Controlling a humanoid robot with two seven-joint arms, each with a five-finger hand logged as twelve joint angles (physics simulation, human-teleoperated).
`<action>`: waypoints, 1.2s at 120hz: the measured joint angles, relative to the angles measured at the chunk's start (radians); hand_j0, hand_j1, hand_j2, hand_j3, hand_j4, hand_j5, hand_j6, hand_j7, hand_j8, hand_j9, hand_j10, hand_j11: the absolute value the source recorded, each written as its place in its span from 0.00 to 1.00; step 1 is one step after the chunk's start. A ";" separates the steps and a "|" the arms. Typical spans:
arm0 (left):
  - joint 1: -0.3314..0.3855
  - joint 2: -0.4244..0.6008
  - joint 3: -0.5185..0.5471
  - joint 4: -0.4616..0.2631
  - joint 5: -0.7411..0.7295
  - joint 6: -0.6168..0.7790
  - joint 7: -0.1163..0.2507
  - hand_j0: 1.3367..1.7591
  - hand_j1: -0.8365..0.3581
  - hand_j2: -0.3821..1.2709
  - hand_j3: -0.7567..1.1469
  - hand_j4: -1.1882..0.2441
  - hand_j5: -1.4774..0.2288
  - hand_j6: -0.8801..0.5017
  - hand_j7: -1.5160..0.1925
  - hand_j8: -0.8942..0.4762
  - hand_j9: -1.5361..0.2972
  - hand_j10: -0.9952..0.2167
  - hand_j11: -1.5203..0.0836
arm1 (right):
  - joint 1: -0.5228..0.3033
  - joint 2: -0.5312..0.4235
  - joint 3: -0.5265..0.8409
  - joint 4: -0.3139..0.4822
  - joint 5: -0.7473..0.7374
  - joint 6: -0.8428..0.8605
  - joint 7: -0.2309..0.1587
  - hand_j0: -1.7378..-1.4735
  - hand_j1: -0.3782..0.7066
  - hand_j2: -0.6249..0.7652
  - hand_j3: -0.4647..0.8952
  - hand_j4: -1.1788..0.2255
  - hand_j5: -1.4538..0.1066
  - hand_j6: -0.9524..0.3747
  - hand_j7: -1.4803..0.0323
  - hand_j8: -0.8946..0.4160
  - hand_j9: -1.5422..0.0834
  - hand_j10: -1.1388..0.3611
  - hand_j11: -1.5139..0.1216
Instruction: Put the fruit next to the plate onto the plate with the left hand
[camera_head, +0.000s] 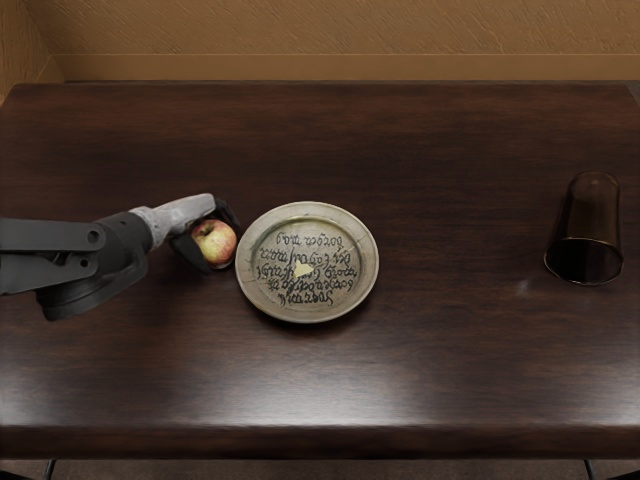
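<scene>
Apple (214, 241), red with yellow patches: sits just left of the plate (362, 240), close against its left rim, not on it. Cannot tell if resting on the desk (420, 380) or lifted a little. Left hand (190, 228): closed round the apple, dark fingers (226, 214) curling over the far side and under the near side, fruit showing between them on the right. Grey wrist section behind the hand, then dark left arm (70, 255) coming in from the left edge, low over the desk, bulky joint at near left. Plate: round, grey-green, shallow, near the middle of the desk, slightly left of centre; dark script-like markings across the inside, small pale yellow spot (303, 270) at its centre; holds no fruit. Dark tinted glass (585, 230): far right of the desk, well apart from the plate and the hand; upright or tipped, hard to tell. Desk: dark brown wood, glossy, spans the whole width. Tan wall (350, 40) along the far edge.
</scene>
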 joint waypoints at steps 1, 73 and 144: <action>0.000 0.000 0.001 0.000 0.000 0.000 0.000 0.76 0.55 0.29 0.40 0.52 0.53 0.33 0.55 0.33 0.53 0.46 0.59 | 0.000 0.000 0.000 0.000 0.000 0.000 0.000 0.30 0.06 0.44 0.34 0.82 0.91 0.69 0.95 0.66 0.92 0.74 0.90; -0.025 0.124 -0.004 -0.052 -0.010 0.002 0.006 0.75 0.48 0.38 0.40 0.55 0.38 0.45 0.41 0.43 0.39 0.32 0.44 | 0.000 0.000 0.000 0.000 0.000 0.000 0.000 0.30 0.06 0.45 0.34 0.82 0.91 0.69 0.95 0.66 0.92 0.74 0.90; -0.125 -0.042 -0.135 -0.076 -0.030 -0.007 0.008 0.75 0.50 0.38 0.40 0.52 0.37 0.44 0.39 0.41 0.39 0.31 0.44 | 0.000 0.000 0.000 0.000 0.000 0.000 0.000 0.30 0.06 0.45 0.34 0.82 0.91 0.69 0.95 0.66 0.92 0.74 0.90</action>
